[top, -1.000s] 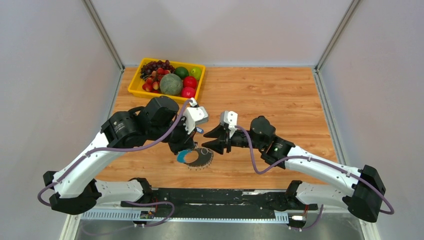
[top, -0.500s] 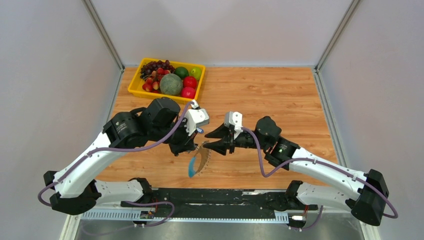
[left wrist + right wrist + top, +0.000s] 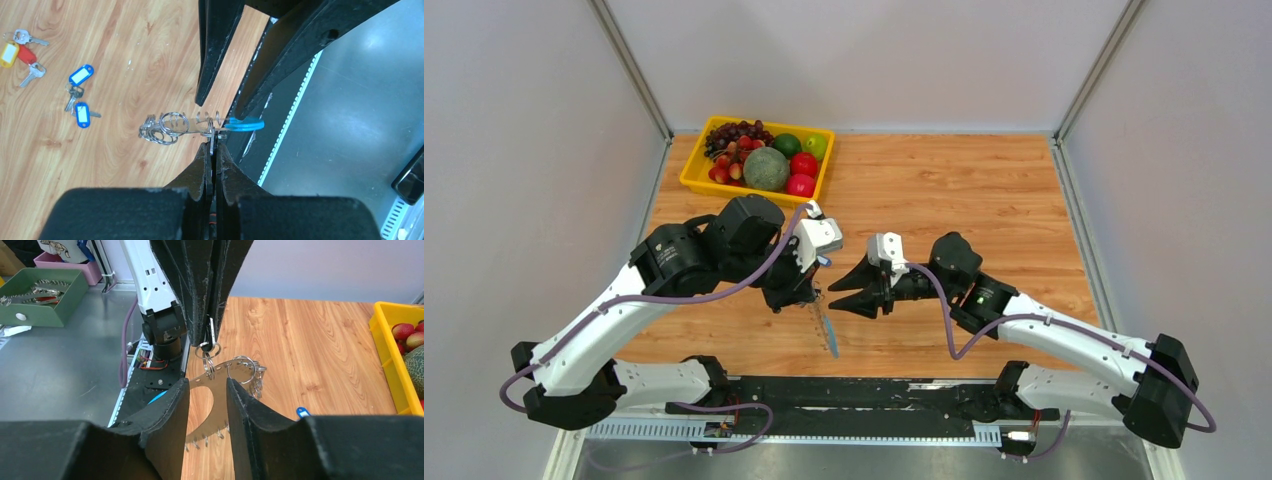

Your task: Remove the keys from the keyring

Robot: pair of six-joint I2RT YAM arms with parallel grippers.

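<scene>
The keyring [image 3: 823, 323] hangs edge-on below my left gripper [image 3: 808, 294], its blue arc lowest. In the left wrist view my left gripper [image 3: 213, 146] is shut on a thin silvery key [image 3: 212, 139] still attached to the keyring [image 3: 170, 125], beside the blue arc [image 3: 245, 124]. In the right wrist view my right gripper [image 3: 207, 385] is open, its fingers either side of the keyring's flat metal part [image 3: 220, 395] without gripping it. Loose keys with blue tags [image 3: 81, 75], a red tag [image 3: 26, 54] and a pale yellow tag [image 3: 8, 53] lie on the table.
The yellow fruit tray [image 3: 694, 175] stands at the back left and shows at the right edge of the right wrist view [image 3: 392, 360]. One blue-tagged key [image 3: 301, 412] lies beyond the right finger. The black base rail [image 3: 854, 392] runs along the near edge.
The keyring already hung from my left gripper a second ago; it has turned, and it now hangs edge-on. My right gripper has moved slightly toward the near edge, around it.
</scene>
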